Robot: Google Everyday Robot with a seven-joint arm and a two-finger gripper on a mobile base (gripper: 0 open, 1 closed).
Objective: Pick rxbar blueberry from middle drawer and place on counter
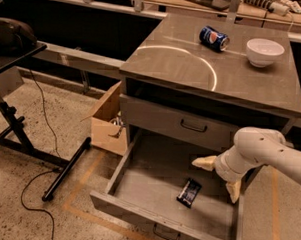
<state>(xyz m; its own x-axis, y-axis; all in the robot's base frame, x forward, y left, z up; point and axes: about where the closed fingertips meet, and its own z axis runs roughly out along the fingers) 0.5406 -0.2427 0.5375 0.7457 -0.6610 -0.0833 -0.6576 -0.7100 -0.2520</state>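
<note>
The rxbar blueberry, a small dark bar with pale lettering, lies flat on the floor of the open middle drawer, right of centre and near the front. My gripper hangs inside the drawer just right of and slightly above the bar. It is open and empty, with one pale fingertip pointing left and the other pointing down. It does not touch the bar. The counter is the glossy grey top above, with a pale arc mark.
A blue Pepsi can lies on its side and a white bowl stands at the counter's back right. The shut upper drawer front overhangs the open drawer's back. A cardboard box and a black stand are on the floor at left.
</note>
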